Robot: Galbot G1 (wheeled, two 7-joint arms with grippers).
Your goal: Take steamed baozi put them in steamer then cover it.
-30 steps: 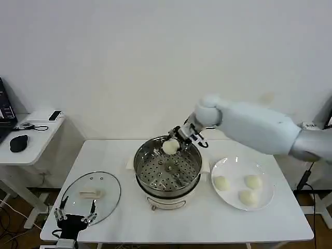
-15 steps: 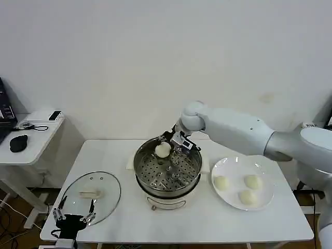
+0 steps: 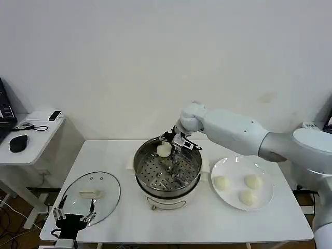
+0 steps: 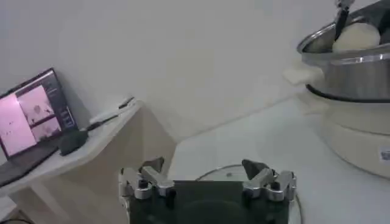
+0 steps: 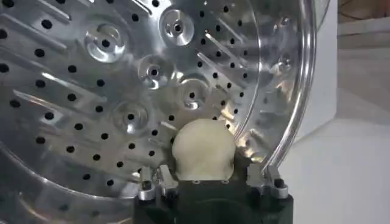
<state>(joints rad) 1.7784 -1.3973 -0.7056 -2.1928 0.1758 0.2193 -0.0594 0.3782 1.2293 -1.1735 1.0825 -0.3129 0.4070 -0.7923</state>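
My right gripper (image 3: 169, 146) is opening around one cream-white steamed baozi (image 3: 164, 150), letting it go onto the perforated tray at the back of the shiny steel steamer (image 3: 167, 179). In the right wrist view the baozi (image 5: 203, 149) sits between the right gripper's open fingers, on the perforated tray (image 5: 109, 91). Three more baozi (image 3: 221, 182) (image 3: 253, 181) (image 3: 248, 197) lie on the white plate (image 3: 267, 205) to the steamer's right. My left gripper (image 3: 73, 216) (image 4: 204, 178) is parked open at the table's front left corner, by the near edge of the glass lid (image 3: 106, 199).
The steamer (image 4: 353, 73) stands mid-table on its white base. A side table (image 3: 32, 142) at the left carries a laptop (image 4: 36, 112), a mouse (image 3: 18, 142) and a cable. Bare tabletop (image 3: 207, 223) lies in front of the steamer.
My right gripper carried the baozi leftward and slightly down, from the steamer's back rim to its tray, then nearly stopped. The left arm has not moved.
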